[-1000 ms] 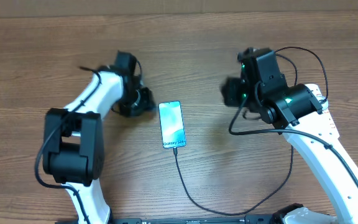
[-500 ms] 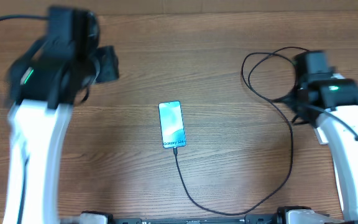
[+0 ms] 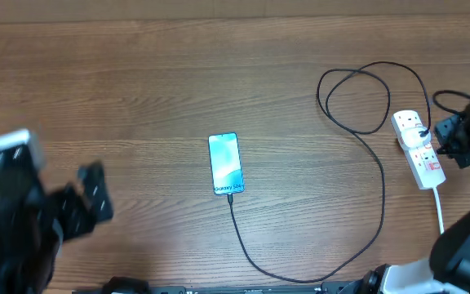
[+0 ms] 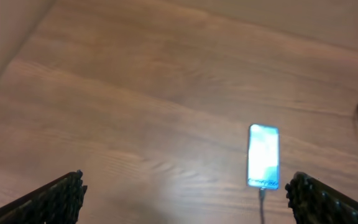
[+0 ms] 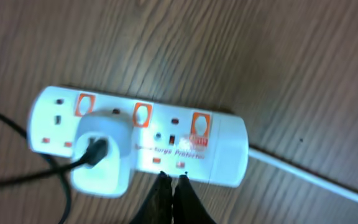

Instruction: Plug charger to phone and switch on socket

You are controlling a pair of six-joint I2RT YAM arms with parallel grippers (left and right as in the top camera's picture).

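Note:
The phone lies flat mid-table with its cyan screen lit; it also shows in the left wrist view. The charger, a thin black cable, is plugged into the phone's near end and loops right and up to a white adapter in the socket. The socket is a white strip with red switches. My right gripper is shut, its tips at the socket's edge by the small red switches; overhead it sits just right of the strip. My left gripper is open and empty, far left of the phone.
The socket's white cord runs toward the table's near right edge and shows in the right wrist view. The black cable forms a loop at the back right. The left arm is blurred at the near left.
The left arm has swung from the back left to the near left. The right arm has moved right, and the socket now shows beside it.

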